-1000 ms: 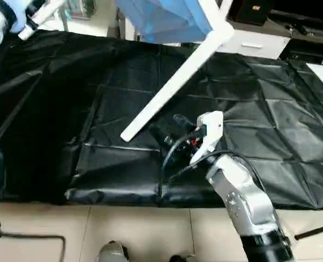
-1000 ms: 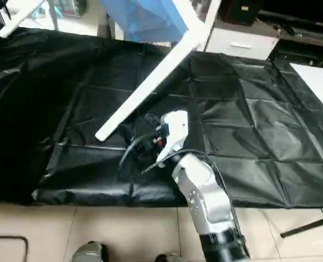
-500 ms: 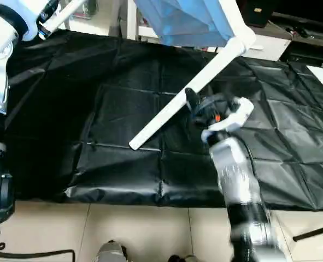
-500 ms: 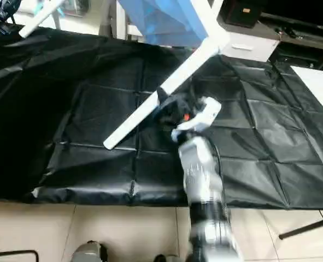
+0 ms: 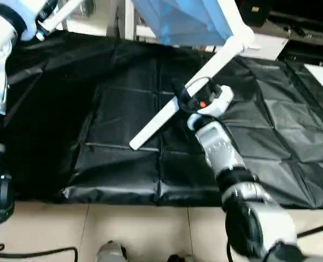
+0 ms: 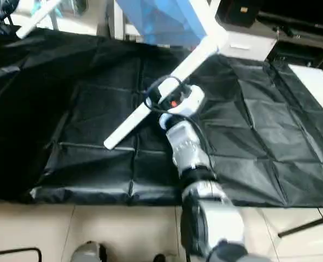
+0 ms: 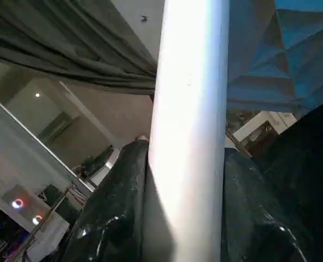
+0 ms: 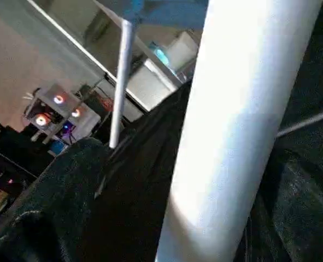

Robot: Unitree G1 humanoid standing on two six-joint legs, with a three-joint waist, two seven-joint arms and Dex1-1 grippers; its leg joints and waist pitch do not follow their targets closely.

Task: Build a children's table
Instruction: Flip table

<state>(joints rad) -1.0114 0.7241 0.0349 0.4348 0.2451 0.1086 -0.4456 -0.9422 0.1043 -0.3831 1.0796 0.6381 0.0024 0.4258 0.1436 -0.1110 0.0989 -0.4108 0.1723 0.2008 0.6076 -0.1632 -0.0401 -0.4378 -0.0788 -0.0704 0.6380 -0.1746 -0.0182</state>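
Apparently the table (image 5: 194, 22), wrapped in blue film, is held tipped up over the black cloth (image 5: 117, 120) so its legs can be reached. At far left the left gripper (image 5: 46, 13) is closed around one leg (image 5: 68, 11), steadying it. The right gripper (image 5: 186, 98), jaws spread wide, straddles the near leg (image 5: 166, 114) at mid-length, not yet clamped, probably about to grasp it.
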